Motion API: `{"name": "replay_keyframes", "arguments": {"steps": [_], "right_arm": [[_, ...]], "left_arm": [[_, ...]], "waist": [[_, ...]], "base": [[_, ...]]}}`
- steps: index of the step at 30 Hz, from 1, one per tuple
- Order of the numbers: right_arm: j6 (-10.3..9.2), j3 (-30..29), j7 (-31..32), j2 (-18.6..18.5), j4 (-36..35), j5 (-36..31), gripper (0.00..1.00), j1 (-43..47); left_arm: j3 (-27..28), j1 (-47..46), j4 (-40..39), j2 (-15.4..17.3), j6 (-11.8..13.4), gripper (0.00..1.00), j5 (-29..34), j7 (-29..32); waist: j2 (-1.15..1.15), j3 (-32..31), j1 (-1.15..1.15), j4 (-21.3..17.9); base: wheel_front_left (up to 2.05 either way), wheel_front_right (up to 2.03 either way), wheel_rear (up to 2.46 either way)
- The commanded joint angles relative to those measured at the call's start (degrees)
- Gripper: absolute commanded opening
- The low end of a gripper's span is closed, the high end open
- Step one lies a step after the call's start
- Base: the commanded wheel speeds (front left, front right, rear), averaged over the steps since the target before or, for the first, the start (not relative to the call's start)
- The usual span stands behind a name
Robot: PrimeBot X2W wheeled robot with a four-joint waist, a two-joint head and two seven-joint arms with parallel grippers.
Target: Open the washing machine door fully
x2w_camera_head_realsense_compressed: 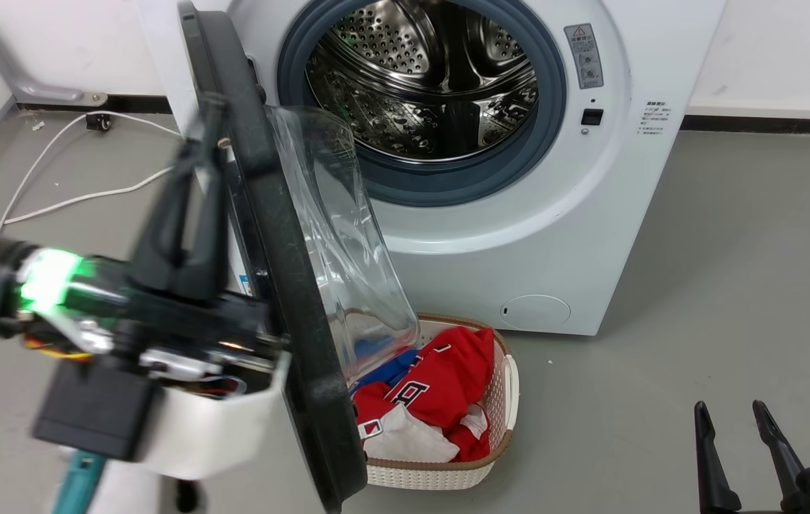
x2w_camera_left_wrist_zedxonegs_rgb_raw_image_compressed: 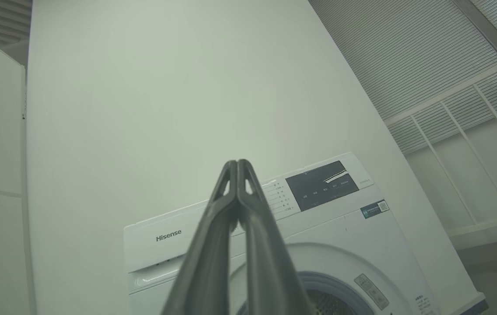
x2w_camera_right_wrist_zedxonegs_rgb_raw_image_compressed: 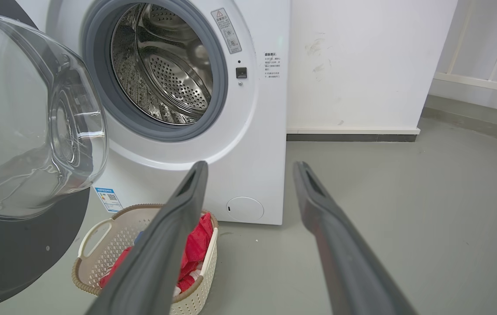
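Note:
The washing machine door (x2w_camera_head_realsense_compressed: 295,300), a black disc with a clear bulging glass bowl (x2w_camera_head_realsense_compressed: 347,235), stands swung out from the white washing machine (x2w_camera_head_realsense_compressed: 576,235), edge-on in the head view. The steel drum (x2w_camera_head_realsense_compressed: 433,71) is exposed. My left gripper (x2w_camera_head_realsense_compressed: 208,121) is shut, fingers pointing up along the door's outer face; I cannot tell whether it touches. In the left wrist view the left gripper (x2w_camera_left_wrist_zedxonegs_rgb_raw_image_compressed: 237,164) holds nothing. My right gripper (x2w_camera_head_realsense_compressed: 733,414) is open at the lower right, apart from the door. The right wrist view shows the right gripper (x2w_camera_right_wrist_zedxonegs_rgb_raw_image_compressed: 252,166), the door (x2w_camera_right_wrist_zedxonegs_rgb_raw_image_compressed: 12,245) and its glass bowl (x2w_camera_right_wrist_zedxonegs_rgb_raw_image_compressed: 25,118).
A woven laundry basket (x2w_camera_head_realsense_compressed: 501,421) with red clothes (x2w_camera_head_realsense_compressed: 447,385) sits on the floor under the door's glass bowl. White cables (x2w_camera_head_realsense_compressed: 55,207) trail across the floor at the left. Open grey floor (x2w_camera_head_realsense_compressed: 733,250) lies to the right of the machine.

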Motion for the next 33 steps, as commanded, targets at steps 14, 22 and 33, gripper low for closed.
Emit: {"name": "replay_keyframes", "arguments": {"steps": [14,22,33], "right_arm": [[-0.01,0.26,-0.09,0.13,0.60,0.65,1.00,-1.07],[-0.01,0.44,-0.09,0.12,1.10,0.95,1.00,-1.21],[-0.01,0.05,-0.10,0.12,1.73,0.84,1.00,-1.26]], "left_arm": [[-16.73,0.72,4.29,-3.67,-1.66,0.00,0.01,1.76],[-25.21,1.21,7.74,-4.93,-1.97,0.00,-1.18,1.54],[-31.91,3.10,13.78,-5.79,-1.62,0.00,-2.50,1.20]], "waist": [[0.00,0.52,0.00,-0.17],[0.00,0.87,0.00,-0.17],[0.00,1.38,0.00,0.17]], "base": [[0.00,0.00,0.00],[0.00,0.00,0.00],[0.00,0.00,0.00]]}}
